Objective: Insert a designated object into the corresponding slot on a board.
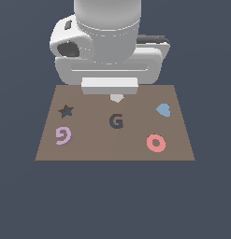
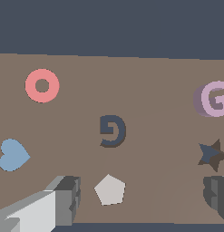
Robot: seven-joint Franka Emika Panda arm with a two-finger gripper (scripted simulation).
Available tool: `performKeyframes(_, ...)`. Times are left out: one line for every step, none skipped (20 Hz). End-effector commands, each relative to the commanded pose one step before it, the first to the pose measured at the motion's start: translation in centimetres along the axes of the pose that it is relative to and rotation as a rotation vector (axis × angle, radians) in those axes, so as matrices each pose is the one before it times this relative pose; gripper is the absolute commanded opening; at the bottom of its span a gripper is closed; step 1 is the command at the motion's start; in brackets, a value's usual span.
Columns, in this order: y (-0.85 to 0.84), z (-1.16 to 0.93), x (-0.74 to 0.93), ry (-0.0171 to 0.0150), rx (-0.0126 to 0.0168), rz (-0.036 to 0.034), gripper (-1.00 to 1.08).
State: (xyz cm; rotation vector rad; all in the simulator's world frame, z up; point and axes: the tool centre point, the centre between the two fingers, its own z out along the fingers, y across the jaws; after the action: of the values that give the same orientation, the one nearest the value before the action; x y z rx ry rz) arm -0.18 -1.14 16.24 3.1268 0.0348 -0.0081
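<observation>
A: Where is the grey two-fingered gripper (image 2: 136, 199), and how does it stand?

B: Its fingers (image 2: 63, 199) are spread wide and hold nothing; a small flat white pentagon piece (image 2: 109, 189) lies on the board between them. In the exterior view the arm's white body covers the board's 12 o'clock edge, with the pentagon just showing beneath it.

A: What lies around it?

B: The flat brown rectangular board (image 1: 89, 147) carries everything. At its centre is the dark navy G-shaped slot (image 1: 116, 122), unfilled, just beside the pentagon. The small flat pale lilac-pink letter G piece (image 1: 63, 136) rests flat near the board's 8 o'clock corner — well apart from the slot. A dark navy star shape (image 1: 66, 111) sits at 10 o'clock, just beside the G piece. A flat blue heart (image 1: 163, 110) lies at 2 o'clock and a flat red ring (image 1: 156, 143) at 4 o'clock.
</observation>
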Motion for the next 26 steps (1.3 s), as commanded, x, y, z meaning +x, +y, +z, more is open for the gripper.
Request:
performKeyframes(0.001,0.0,0.0,0.0,0.0,0.0,1.0)
performKeyframes(0.038,0.017,0.007,0.0,0.0,0.0,1.0)
performKeyframes(0.054,0.048,0.023,0.00005,0.00005,-0.00097,1.0)
performKeyframes(0.115,0.082,0.037,0.00005,0.00008,-0.00119,1.0)
performKeyframes(0.161,0.114,0.052,0.00007,0.00011,-0.00169,1.0)
performKeyframes(0.2,0.147,0.067,0.0001,0.00015,-0.00228,1.0)
performKeyframes(0.253,0.18,0.082,0.00011,0.00018,-0.00267,1.0)
performKeyframes(0.3,0.213,0.098,0.00013,0.00021,-0.00315,1.0)
performKeyframes(0.343,0.247,0.114,0.00016,0.00026,-0.00371,1.0)
performKeyframes(0.389,0.281,0.131,0.00018,0.0003,-0.00424,1.0)
performKeyframes(0.439,0.316,0.147,0.0002,0.00034,-0.00472,1.0)
performKeyframes(0.486,0.35,0.164,0.00022,0.00039,-0.00524,1.0)
performKeyframes(0.532,0.383,0.181,0.00024,0.00043,-0.00571,1.0)
performKeyframes(0.571,0.412,0.196,0.00025,0.00048,-0.00615,1.0)
performKeyframes(0.604,0.436,0.209,0.00027,0.00052,-0.00652,1.0)
performKeyframes(0.632,0.457,0.221,0.00028,0.00056,-0.00681,1.0)
performKeyframes(0.653,0.473,0.231,0.00029,0.00059,-0.00708,1.0)
performKeyframes(0.672,0.486,0.24,0.0003,0.00062,-0.00728,1.0)
performKeyframes(0.687,0.497,0.248,0.00031,0.00065,-0.00743,1.0)
performKeyframes(0.697,0.505,0.255,0.00031,0.00067,-0.00758,1.0)
performKeyframes(0.705,0.511,0.262,0.00032,0.00069,-0.00768,1.0)
performKeyframes(0.712,0.516,0.267,0.00032,0.0007,-0.00774,1.0)
performKeyframes(0.704,0.509,0.269,0.00031,0.0007,-0.00768,1.0)
performKeyframes(0.664,0.48,0.257,0.00029,0.00066,-0.00726,1.0)
performKeyframes(0.619,0.448,0.244,0.00027,0.00062,-0.0068,1.0)
performKeyframes(0.574,0.414,0.23,0.00024,0.00057,-0.0063,1.0)
